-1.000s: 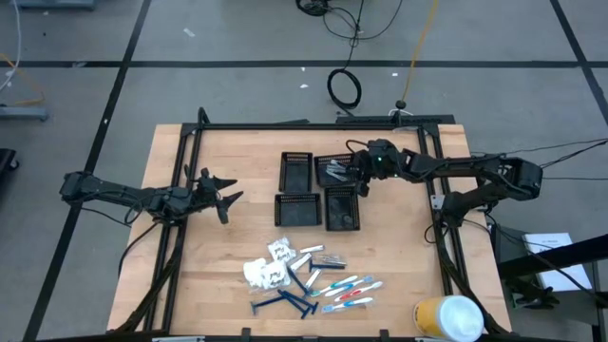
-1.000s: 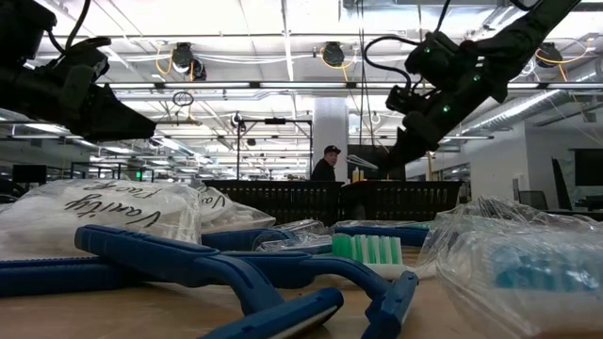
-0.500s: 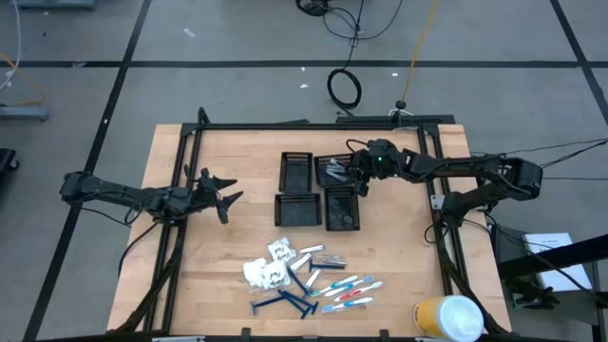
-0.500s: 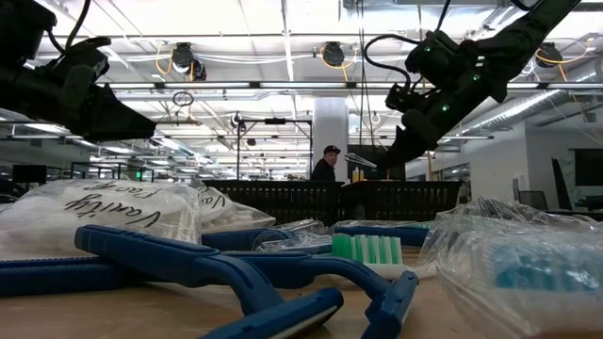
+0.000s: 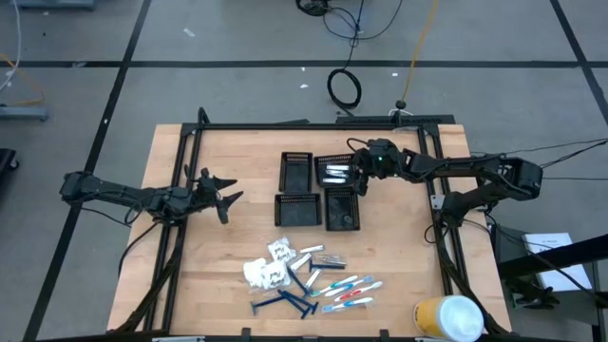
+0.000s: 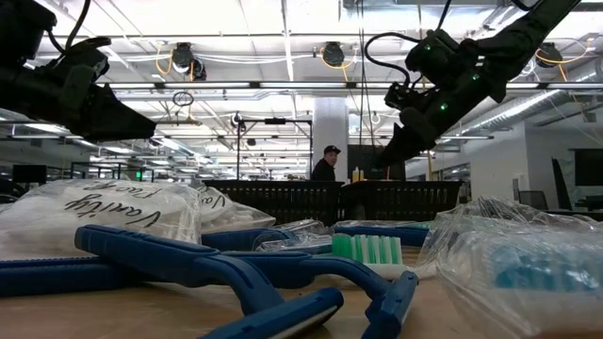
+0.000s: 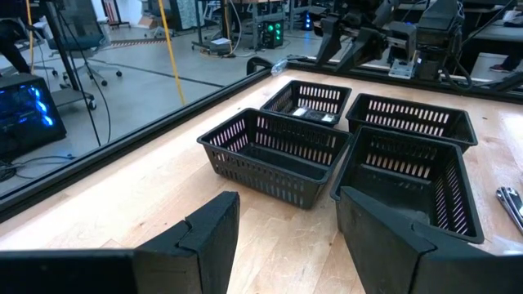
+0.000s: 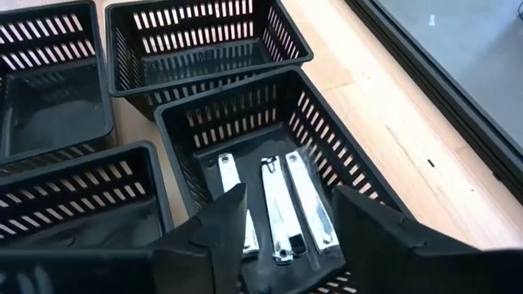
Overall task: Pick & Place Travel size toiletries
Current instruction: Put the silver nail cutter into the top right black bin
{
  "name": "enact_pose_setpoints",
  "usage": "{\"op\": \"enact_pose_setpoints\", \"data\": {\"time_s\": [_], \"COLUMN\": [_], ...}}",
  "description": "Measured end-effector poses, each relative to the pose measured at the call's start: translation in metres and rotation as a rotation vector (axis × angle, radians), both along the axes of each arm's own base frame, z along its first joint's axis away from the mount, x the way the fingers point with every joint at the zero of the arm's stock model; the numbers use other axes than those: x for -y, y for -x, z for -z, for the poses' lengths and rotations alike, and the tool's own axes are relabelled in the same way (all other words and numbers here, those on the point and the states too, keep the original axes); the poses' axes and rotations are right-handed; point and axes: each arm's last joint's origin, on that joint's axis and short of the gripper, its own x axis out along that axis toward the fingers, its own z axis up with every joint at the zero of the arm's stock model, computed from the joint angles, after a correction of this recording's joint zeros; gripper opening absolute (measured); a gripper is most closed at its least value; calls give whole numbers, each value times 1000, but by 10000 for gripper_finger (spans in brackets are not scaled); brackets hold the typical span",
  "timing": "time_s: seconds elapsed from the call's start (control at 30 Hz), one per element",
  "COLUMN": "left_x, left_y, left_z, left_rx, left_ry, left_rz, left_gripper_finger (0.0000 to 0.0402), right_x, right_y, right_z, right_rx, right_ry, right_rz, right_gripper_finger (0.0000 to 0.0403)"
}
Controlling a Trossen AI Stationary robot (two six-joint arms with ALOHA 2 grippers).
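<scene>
The toiletries lie in a heap near the table's near edge: blue razors, slim toothbrushes, white crinkly packets. Four black mesh trays stand mid-table. Three silvery-white pieces lie flat on the floor of the far right tray. My right gripper hangs open just above that tray and touches nothing. My left gripper waits open above the table's left side, pointing at the trays.
A large yellow-and-white cylinder stands at the near right corner. A black frame runs around the table. Bare wood lies between the left gripper and the heap. A person stands far off in the room.
A silvery piece that showed at my right gripper's fingertips in the low view is gone from there. In the high view the far right tray now shows a brighter white piece on its floor. Neither arm has visibly shifted.
</scene>
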Motion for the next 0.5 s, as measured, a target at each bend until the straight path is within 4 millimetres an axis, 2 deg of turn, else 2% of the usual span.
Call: {"op": "enact_pose_setpoints", "data": {"time_s": [0.13,0.23,0.37,0.5], "left_x": [0,0,0,0], "left_y": [0,0,0,0], "left_z": [0,0,0,0], "left_rx": [0,0,0,0], "left_ry": [0,0,0,0], "left_rz": [0,0,0,0], "left_gripper_finger": [209,209,209,209], "right_x": [-2,-13,-44,-78], "right_y": [-3,-11,-24,-34], "right_z": [-3,-8,-14,-20], "right_rx": [33,77,123,142], "right_ry": [18,67,147,189], "right_rz": [-15,-83,-228,-277], "right_gripper_finger": [179,176,174,178]}}
